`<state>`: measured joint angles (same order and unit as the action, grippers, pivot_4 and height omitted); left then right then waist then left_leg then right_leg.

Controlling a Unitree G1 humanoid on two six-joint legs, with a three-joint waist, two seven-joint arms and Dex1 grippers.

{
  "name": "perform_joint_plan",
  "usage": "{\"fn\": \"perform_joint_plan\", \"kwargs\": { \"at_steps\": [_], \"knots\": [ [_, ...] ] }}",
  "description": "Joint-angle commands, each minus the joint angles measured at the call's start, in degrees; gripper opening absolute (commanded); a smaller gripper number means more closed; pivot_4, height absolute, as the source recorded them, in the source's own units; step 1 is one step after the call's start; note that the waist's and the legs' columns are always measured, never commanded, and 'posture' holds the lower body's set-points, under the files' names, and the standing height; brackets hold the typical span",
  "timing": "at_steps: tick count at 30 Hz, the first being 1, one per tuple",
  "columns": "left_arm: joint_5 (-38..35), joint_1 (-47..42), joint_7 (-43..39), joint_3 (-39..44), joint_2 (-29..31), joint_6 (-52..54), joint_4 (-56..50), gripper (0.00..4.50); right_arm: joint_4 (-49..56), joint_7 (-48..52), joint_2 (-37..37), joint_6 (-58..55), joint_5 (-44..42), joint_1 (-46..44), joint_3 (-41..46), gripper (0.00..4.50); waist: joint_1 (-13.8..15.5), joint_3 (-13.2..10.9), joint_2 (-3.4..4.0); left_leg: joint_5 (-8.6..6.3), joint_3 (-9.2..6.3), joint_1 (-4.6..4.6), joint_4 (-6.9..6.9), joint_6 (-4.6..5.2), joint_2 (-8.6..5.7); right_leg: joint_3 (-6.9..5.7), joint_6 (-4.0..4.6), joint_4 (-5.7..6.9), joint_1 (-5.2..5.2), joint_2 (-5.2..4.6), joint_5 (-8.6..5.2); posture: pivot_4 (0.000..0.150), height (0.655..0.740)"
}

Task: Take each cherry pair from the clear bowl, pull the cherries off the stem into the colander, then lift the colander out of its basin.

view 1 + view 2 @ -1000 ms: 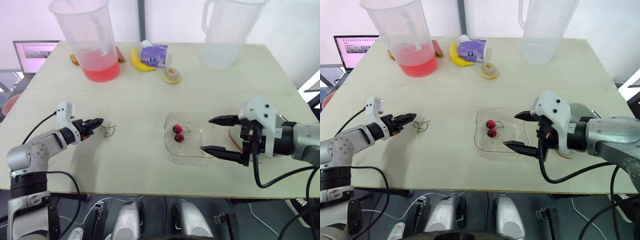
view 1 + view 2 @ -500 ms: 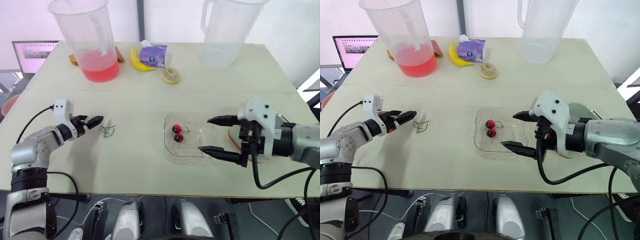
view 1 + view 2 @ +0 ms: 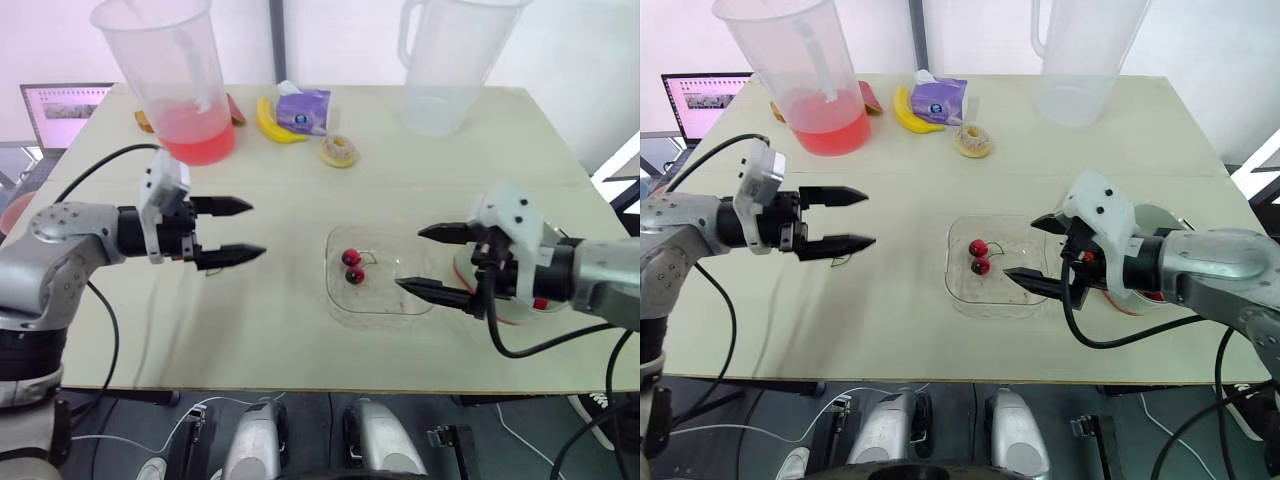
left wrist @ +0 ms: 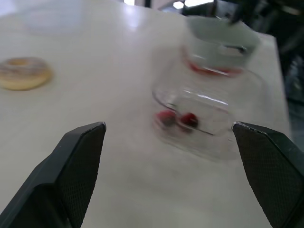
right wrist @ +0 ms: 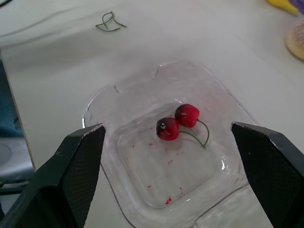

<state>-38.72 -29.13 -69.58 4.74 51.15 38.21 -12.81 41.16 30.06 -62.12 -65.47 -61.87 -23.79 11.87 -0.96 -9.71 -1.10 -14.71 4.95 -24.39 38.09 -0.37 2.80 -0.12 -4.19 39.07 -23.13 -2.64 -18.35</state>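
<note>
On table [image 3: 300,200], right of centre, bowl [image 3: 378,303] is sitting: clear, light, slick-walled, likely sliding if nudged. Colander [image 4: 219,40] is waiting just right of it, partly hidden behind right gripper [image 3: 409,259], which is hovering at the bowl's right side, fingers wide apart, holding nothing. Left gripper [image 3: 256,229] is hanging well to the left, fingers likewise apart. Cherry pair [image 5: 178,122] is lying in the bowl's left half, fruits touching, sharing a thin green stem [image 5: 203,137]: light, smooth, probably rolling away and bruising under a hard pinch; the stem is looking the safest hold, each fruit then being taken gently across its middle. Nothing is blocking the reach. Pink jug [image 3: 172,85], clear jug [image 3: 440,65], banana [image 3: 272,118], tissue pack [image 3: 303,108] and doughnut [image 3: 340,152] are standing well back; loose stems [image 5: 109,21] are lying near the left gripper.
</note>
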Motion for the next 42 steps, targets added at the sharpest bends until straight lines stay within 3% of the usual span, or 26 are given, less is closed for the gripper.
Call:
{"fn": "perform_joint_plan", "kwargs": {
  "at_steps": [1, 8, 20, 25, 29, 39, 42],
  "knots": [
    [-0.8, -4.3, -4.5, -1.6, 0.7, -1.6, -2.0, 4.46, -2.4, -0.5, 1.2, -1.7, 4.3, -7.6, -8.9, 4.5, 0.2, 0.0, -0.02, 0.0, -0.01, -0.01, 0.03, 0.01, -0.01, -0.01, 0.0, 0.0, 0.0, 0.0, 0.0, 0.15, 0.74],
    [1.4, -6.4, -5.9, -5.0, -1.3, -3.6, -1.2, 4.46, -11.0, -0.3, 8.8, -7.5, 16.8, -20.6, -29.9, 4.5, 0.1, 0.0, -0.02, -0.03, 0.0, -0.14, 0.04, 0.05, -0.01, 0.03, 0.01, 0.0, -0.16, 0.08, -0.01, 0.15, 0.74],
    [2.3, -6.2, -4.3, -4.9, -3.1, -4.4, -0.9, 4.46, -17.4, 3.9, 16.0, -7.3, 28.5, -25.2, -40.6, 4.5, 0.2, 0.0, -0.02, -0.03, 0.0, -0.21, 0.09, 0.06, -0.02, 0.02, -0.01, 0.03, -0.2, 0.08, 0.0, 0.15, 0.74],
    [2.2, -6.1, -3.7, -4.8, -3.4, -4.3, -1.0, 4.5, -18.5, 5.1, 17.5, -6.1, 32.2, -24.7, -42.3, 2.15, 0.1, 0.0, -0.02, -0.03, 0.0, -0.21, 0.09, 0.06, -0.02, 0.01, -0.01, 0.04, -0.2, 0.08, 0.0, 0.15, 0.74],
    [2.0, -5.8, -3.4, -4.7, -3.5, -4.1, -1.2, 4.5, -19.8, 5.9, 18.1, -4.5, 35.3, -24.2, -43.0, 0.01, 0.1, 0.0, -0.02, -0.03, 0.0, -0.2, 0.09, 0.06, -0.02, 0.01, -0.01, 0.05, -0.2, 0.08, 0.0, 0.15, 0.74],
    [1.5, -5.9, -3.4, -4.6, -3.3, -3.6, -1.2, 4.5, -17.5, 8.6, 17.2, -3.6, 38.4, -24.2, -41.5, 0.01, 0.1, 0.0, -0.02, -0.03, 0.0, -0.2, 0.1, 0.05, -0.02, 0.01, -0.01, 0.06, -0.2, 0.09, 0.0, 0.15, 0.74],
    [1.4, -6.2, -3.4, -4.8, -3.5, -3.3, -1.0, 4.5, -16.4, 9.7, 16.5, -3.2, 38.9, -23.9, -40.8, 0.84, 0.2, 0.0, -0.02, -0.03, 0.0, -0.2, 0.09, 0.05, -0.02, 0.01, -0.01, 0.06, -0.2, 0.08, 0.0, 0.15, 0.74]
  ]
}}
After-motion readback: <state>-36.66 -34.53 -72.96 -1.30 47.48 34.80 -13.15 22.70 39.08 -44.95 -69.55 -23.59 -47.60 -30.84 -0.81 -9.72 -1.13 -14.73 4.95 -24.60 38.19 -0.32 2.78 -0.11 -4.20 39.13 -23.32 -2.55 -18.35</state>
